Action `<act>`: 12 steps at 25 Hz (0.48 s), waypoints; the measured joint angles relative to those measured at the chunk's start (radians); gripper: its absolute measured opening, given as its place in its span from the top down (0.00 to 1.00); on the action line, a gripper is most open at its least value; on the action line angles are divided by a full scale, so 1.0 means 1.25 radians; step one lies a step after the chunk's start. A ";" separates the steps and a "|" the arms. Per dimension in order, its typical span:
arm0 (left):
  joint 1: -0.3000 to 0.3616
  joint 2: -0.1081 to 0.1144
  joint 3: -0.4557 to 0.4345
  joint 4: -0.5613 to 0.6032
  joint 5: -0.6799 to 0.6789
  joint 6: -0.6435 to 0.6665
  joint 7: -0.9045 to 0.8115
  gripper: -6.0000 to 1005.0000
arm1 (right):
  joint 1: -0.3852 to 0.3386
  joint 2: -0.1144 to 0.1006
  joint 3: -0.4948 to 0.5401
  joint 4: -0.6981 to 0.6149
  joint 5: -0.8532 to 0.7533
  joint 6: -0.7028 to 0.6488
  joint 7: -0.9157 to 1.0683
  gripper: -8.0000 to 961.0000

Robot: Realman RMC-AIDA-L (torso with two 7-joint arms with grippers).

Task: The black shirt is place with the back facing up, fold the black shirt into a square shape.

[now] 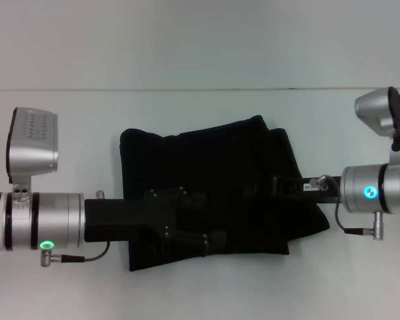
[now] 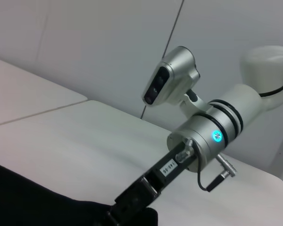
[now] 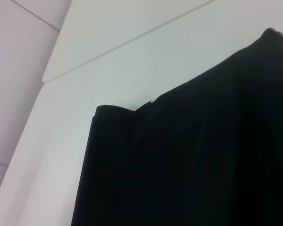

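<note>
We see one black shirt [image 1: 217, 173] lying folded on the white table [image 1: 200, 60], in the middle of the head view between the two arms. Its bundle is roughly rectangular, with the long axis running left to right across the table, and its far edge rises toward a small peak on the right side. Layers overlap on the right, where a flap sticks out toward the right arm.

We count two grippers. The left gripper [image 1: 187, 230] reaches in from the left and lies over the near left part of the shirt. Black on black, its fingers are hard to separate from the cloth, but they stand wide open. The right gripper [image 1: 280, 187] comes in from the right over the shirt's right edge; its tip is lost against the fabric, and we cannot tell its fingers.

The right wrist view shows only a corner and fold edge of the shirt on the table. In the left wrist view the shirt is cut off at the frame's edge.
</note>
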 joint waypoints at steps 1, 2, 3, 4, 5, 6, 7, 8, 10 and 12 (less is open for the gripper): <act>0.001 0.000 -0.001 -0.001 0.000 -0.002 0.002 0.08 | 0.000 0.004 0.001 0.000 0.000 0.002 -0.005 0.69; 0.001 0.000 -0.001 -0.002 0.000 -0.003 0.003 0.08 | -0.001 0.006 0.003 0.000 0.001 0.004 -0.014 0.72; 0.002 0.000 -0.001 -0.002 0.001 -0.003 0.004 0.08 | -0.002 0.008 0.006 0.000 0.004 0.005 -0.023 0.76; 0.002 0.000 -0.002 -0.003 0.003 -0.004 0.004 0.08 | -0.003 0.009 0.010 0.000 0.009 0.007 -0.034 0.80; 0.002 0.000 -0.002 -0.003 0.005 -0.004 0.004 0.08 | -0.003 0.010 0.012 0.001 0.018 0.007 -0.047 0.84; 0.002 0.000 -0.002 -0.003 0.005 -0.004 0.004 0.09 | -0.004 0.010 0.015 0.003 0.029 0.008 -0.063 0.88; 0.002 0.000 -0.002 -0.003 0.005 -0.004 0.003 0.09 | -0.005 0.010 0.016 0.004 0.042 0.008 -0.077 0.88; 0.002 0.000 -0.003 -0.003 0.005 -0.004 0.002 0.09 | -0.006 0.010 0.017 0.004 0.051 0.008 -0.087 0.88; 0.002 0.000 -0.004 -0.003 0.006 -0.004 0.001 0.09 | -0.006 0.008 0.017 0.001 0.067 0.008 -0.107 0.89; 0.002 0.000 -0.006 -0.003 0.005 -0.002 -0.002 0.09 | -0.003 0.004 0.018 -0.002 0.080 0.005 -0.123 0.90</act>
